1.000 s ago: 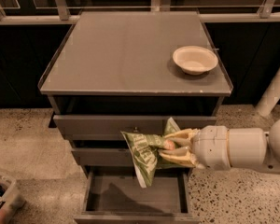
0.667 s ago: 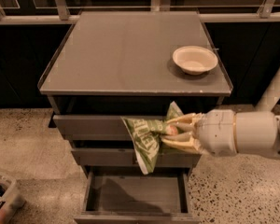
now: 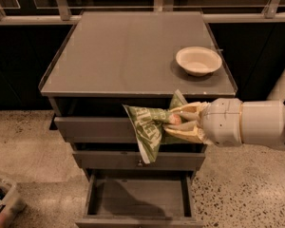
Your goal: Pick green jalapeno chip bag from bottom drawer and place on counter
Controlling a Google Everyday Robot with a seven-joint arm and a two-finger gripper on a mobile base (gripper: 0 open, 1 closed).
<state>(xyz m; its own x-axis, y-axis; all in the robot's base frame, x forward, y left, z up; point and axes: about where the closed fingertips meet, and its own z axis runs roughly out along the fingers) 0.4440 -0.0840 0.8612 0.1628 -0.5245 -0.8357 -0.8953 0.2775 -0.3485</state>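
Green jalapeno chip bag (image 3: 149, 127): in the air in front of the upper drawer fronts, just under the counter's front edge, crumpled, with its lower end drooping toward the middle drawer.
Gripper (image 3: 175, 121): clamped on the bag's right side, pale fingers (image 3: 186, 111) pinching the foil (the arm (image 3: 256, 125) comes in level from the right).
Bottom drawer (image 3: 137, 198): pulled open below the bag and well apart from it, with only its grey floor showing.
Counter (image 3: 128, 51): above and behind the bag, not yet touched by it.
Bowl (image 3: 198, 61): white, on the counter near the right front corner, close to the arm's side.
Done, as I judge it: the pick, since the bag is out of the drawer and held.
Left: raise the bag over the front edge, carry it onto the grey top left of the bowl, set it down, let go.
Bin (image 3: 2, 201): on the speckled floor at lower left, out of the way.
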